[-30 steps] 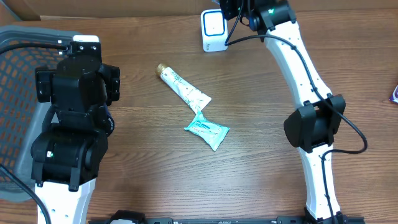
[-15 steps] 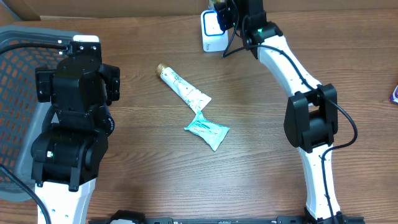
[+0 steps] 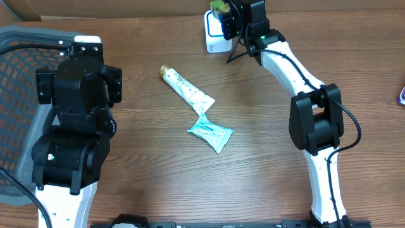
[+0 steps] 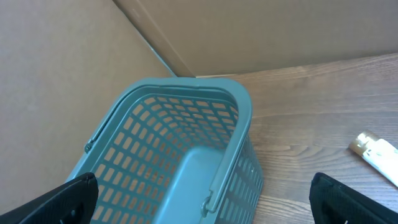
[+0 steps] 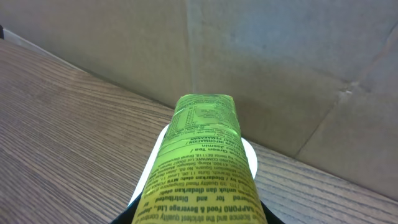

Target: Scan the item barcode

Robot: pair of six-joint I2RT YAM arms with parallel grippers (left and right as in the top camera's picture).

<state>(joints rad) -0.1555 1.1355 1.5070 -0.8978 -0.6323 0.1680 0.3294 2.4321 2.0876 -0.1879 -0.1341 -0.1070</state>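
Right gripper clamps green labelled pack, long axis toward 10 o'clock, tip over white scanner.

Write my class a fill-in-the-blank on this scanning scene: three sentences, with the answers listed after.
1. The right gripper holds a ____ coloured item above the white scanner.
2. The left gripper, facing the basket, is ____ and holds nothing.
3. The squeezed tube on the table is touched by ____ gripper.
Missing words: green; open; neither.
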